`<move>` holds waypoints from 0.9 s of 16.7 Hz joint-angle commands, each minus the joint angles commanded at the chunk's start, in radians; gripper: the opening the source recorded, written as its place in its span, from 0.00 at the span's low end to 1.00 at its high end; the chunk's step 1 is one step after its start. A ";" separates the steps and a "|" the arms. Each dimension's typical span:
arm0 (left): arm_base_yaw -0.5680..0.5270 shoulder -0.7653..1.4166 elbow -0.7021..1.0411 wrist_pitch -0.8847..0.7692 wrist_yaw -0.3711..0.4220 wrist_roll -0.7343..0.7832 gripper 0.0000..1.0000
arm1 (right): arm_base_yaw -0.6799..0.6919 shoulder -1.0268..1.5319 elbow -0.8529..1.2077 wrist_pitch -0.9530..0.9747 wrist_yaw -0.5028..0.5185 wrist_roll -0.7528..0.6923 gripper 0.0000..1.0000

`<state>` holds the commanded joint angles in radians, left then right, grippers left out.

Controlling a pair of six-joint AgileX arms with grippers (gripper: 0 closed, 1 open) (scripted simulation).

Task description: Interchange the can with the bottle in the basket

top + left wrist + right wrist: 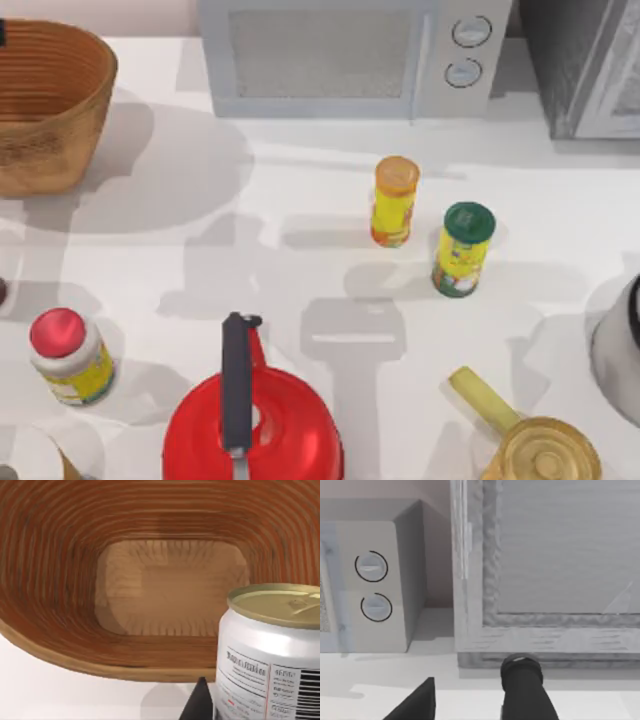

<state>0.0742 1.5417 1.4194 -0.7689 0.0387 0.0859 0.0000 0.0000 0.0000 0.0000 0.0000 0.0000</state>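
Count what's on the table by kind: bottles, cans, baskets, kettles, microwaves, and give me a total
Bottles: 3 (orange-lidded, green-lidded, red-lidded)
Cans: 1
Baskets: 1
Kettles: 1
Microwaves: 1
Total: 7

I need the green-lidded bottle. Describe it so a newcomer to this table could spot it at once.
Start from the microwave at the back of the table; two bottles stand in front of its dial end. The green-lidded bottle is the one nearer the top view's right and farther from the microwave. Its dark green cap and green-and-yellow label set it apart from the orange-lidded yellow bottle beside it.
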 joint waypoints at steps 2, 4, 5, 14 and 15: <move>-0.011 -0.281 -0.226 0.128 -0.007 -0.010 0.00 | 0.000 0.000 0.000 0.000 0.000 0.000 1.00; -0.022 -0.560 -0.459 0.256 -0.014 -0.020 0.00 | 0.000 0.000 0.000 0.000 0.000 0.000 1.00; -0.028 -0.692 -0.576 0.317 -0.017 -0.026 0.00 | 0.000 0.000 0.000 0.000 0.000 0.000 1.00; -0.069 -1.468 -1.343 0.725 -0.037 -0.077 0.00 | 0.000 0.000 0.000 0.000 0.000 0.000 1.00; -0.072 -1.502 -1.379 0.746 -0.038 -0.081 0.00 | 0.000 0.000 0.000 0.000 0.000 0.000 1.00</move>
<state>0.0026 0.0395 0.0408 -0.0232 0.0010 0.0048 0.0000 0.0000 0.0000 0.0000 0.0000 0.0000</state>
